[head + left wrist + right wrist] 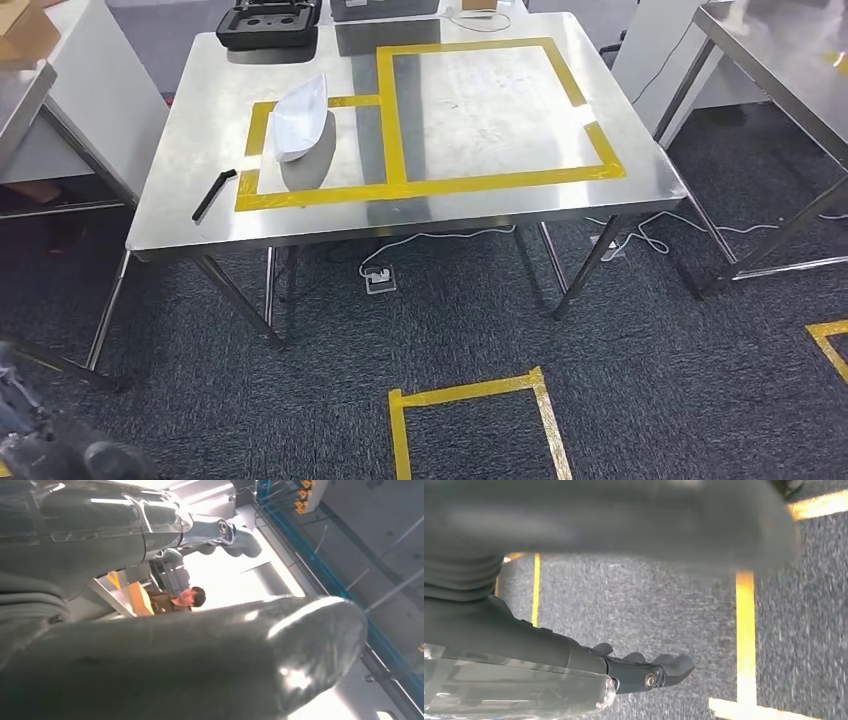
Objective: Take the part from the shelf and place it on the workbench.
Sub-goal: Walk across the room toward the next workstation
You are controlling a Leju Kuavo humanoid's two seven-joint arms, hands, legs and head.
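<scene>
A white curved part (300,120) lies on the steel workbench (480,100), inside the smaller yellow-taped box at its left. My left hand (100,535) is held up beside me, away from the bench. Its thick thumb (225,650) and its fingers (225,532) are apart with nothing between them. My right hand (574,655) hangs over the dark carpet. Its fingers (654,672) are stretched out and hold nothing.
A black strip (213,194) lies near the bench's left front edge and a black case (268,24) stands at the back. Other steel tables stand at the left (20,100) and right (790,60). Yellow tape (470,395) marks the carpet. A person (187,597) stands off to my left.
</scene>
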